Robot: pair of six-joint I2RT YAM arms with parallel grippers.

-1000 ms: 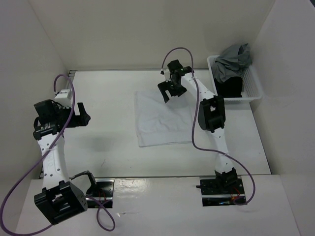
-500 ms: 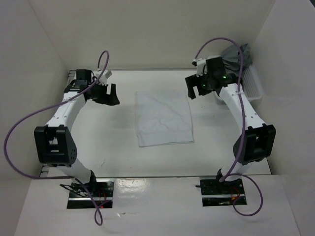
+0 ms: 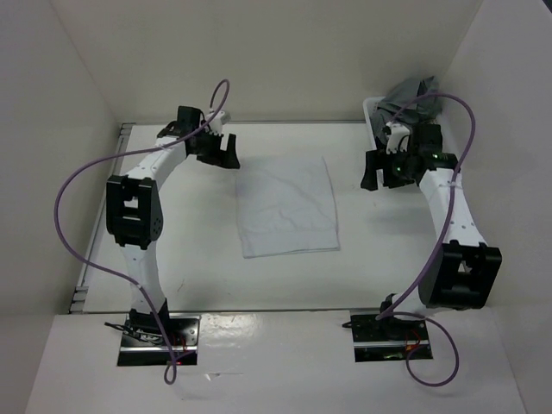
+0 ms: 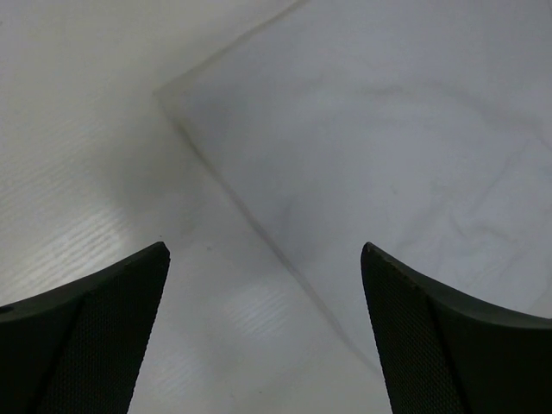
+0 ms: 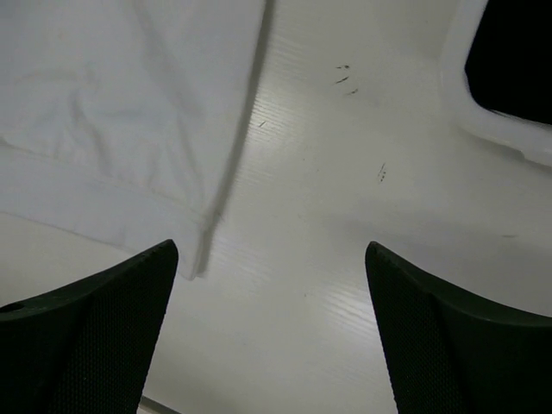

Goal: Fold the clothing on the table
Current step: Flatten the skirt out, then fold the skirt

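Observation:
The clothing (image 3: 286,207) is a white, faintly wrinkled rectangle lying flat in the middle of the table (image 3: 190,241). My left gripper (image 3: 220,148) hovers open just off the clothing's far left corner. In the left wrist view that corner and the clothing (image 4: 388,129) fill the upper right, and the left gripper (image 4: 265,250) has nothing between its fingers. My right gripper (image 3: 373,172) is open to the right of the clothing's far right side. In the right wrist view the clothing (image 5: 103,103) lies at upper left, with only bare table between the fingers of the right gripper (image 5: 272,246).
A white basket (image 3: 373,108) stands at the far right corner, holding a grey garment (image 3: 412,90); the right arm covers most of it. Its rim (image 5: 466,103) and a black garment (image 5: 517,52) show in the right wrist view. White walls enclose the table.
The left arm swung from the table's left side to the clothing's far left corner. The right arm moved from over the clothing's far edge out to its right, near the basket.

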